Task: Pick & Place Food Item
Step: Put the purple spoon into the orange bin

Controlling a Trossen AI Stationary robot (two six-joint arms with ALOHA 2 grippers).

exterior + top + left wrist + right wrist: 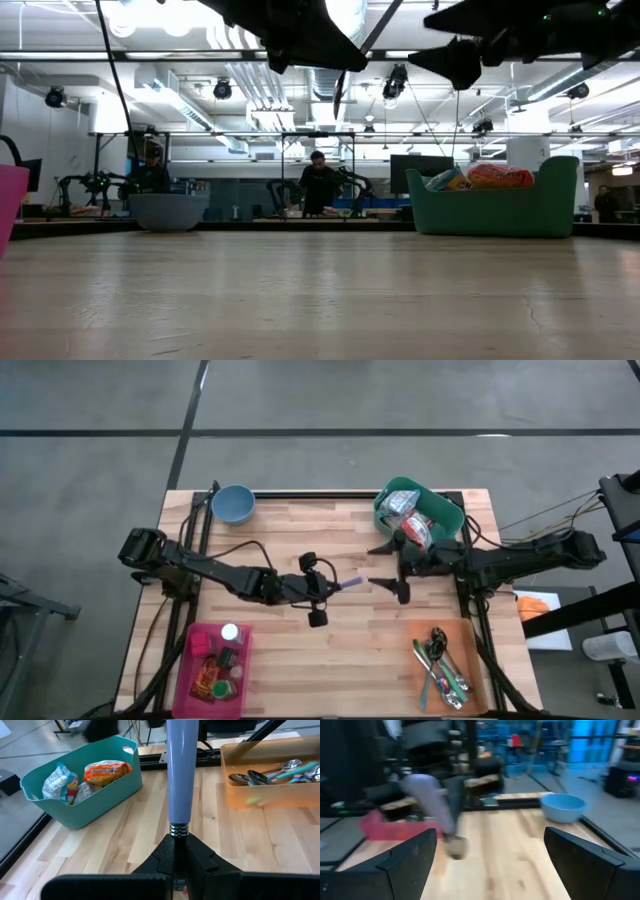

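Observation:
Food packets [412, 518] lie in a green bin [447, 510] at the table's far right; the left wrist view shows an orange packet [106, 771] and a silver one [60, 782] in it. My left gripper [322, 586] hovers over the table's middle, shut on a utensil with a lavender handle [350, 582]. My right gripper [389, 572] hangs open just right of the handle's free end, facing it and touching nothing. Its dark fingers [410, 862] frame the blurred handle [427, 800]. My left gripper pinches the utensil between its two fingers [162, 857] at the metal neck just below the lavender handle [179, 831]. The fingers lie along the utensil. The handle sticks straight out ahead of them toward the table's right, lifted clear of the table.
A blue bowl [233, 503] stands at the far left. A pink tray [196, 682] with small items sits at the near left. An orange tray [478, 660] of cutlery sits at the near right. Bare wood lies between the trays.

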